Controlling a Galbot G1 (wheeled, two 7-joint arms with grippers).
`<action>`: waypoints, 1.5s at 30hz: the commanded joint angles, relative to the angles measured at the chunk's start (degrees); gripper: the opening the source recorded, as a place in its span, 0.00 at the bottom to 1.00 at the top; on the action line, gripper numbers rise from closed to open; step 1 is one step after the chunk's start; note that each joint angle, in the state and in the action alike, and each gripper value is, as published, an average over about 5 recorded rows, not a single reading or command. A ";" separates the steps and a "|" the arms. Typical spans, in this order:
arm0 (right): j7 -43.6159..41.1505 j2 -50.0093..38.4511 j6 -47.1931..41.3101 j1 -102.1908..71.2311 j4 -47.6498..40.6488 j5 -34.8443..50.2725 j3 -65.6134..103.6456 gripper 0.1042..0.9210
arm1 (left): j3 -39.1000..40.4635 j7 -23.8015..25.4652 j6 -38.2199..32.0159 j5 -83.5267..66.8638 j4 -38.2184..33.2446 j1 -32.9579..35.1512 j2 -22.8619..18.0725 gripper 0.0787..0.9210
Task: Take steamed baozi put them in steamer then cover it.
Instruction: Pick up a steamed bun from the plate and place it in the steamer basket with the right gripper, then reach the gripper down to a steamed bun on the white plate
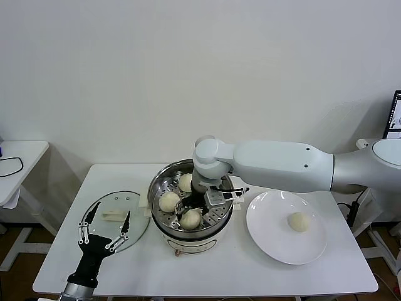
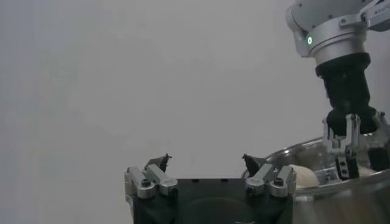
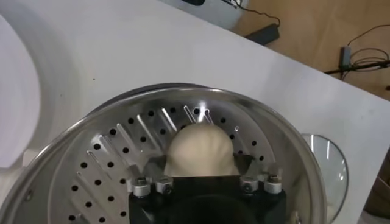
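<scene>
The steamer (image 1: 161, 182) stands mid-table with three baozi in its basket: one at the back (image 1: 185, 182), one at the left (image 1: 169, 201), one at the front (image 1: 191, 218). My right gripper (image 1: 210, 199) reaches down into the steamer. In the right wrist view (image 3: 204, 163) it is open, with a baozi (image 3: 201, 146) resting on the perforated floor (image 3: 116, 164) between its fingers. A fourth baozi (image 1: 298, 221) lies on the white plate (image 1: 269, 232). The glass cover (image 1: 119, 216) lies flat left of the steamer. My left gripper (image 1: 103, 229) is open and empty at the cover's front edge.
The white table's front edge (image 1: 207, 290) runs close below the steamer and plate. A small white side table (image 1: 22, 157) stands far left. The left wrist view shows its own open gripper (image 2: 206, 161), the steamer wall (image 2: 341, 195) and the right gripper (image 2: 347, 155).
</scene>
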 commanded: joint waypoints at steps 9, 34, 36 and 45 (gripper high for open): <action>-11.08 -16.53 -21.66 8.05 -4.31 24.57 8.80 0.88 | 0.36 0.04 0.00 0.07 -0.11 -0.13 0.07 0.88; -10.58 -35.39 -41.13 -18.02 -23.35 27.31 9.52 0.88 | 1.31 0.04 0.69 0.40 -0.27 -0.68 -0.03 0.88; -10.05 -34.96 -41.15 -19.28 -23.55 27.01 10.02 0.88 | 1.30 0.03 0.68 0.42 -0.29 -0.58 -0.05 0.88; -7.58 -32.20 -40.84 -24.12 -25.40 25.36 14.07 0.88 | 0.82 0.07 0.33 0.41 -0.13 0.05 -0.05 0.88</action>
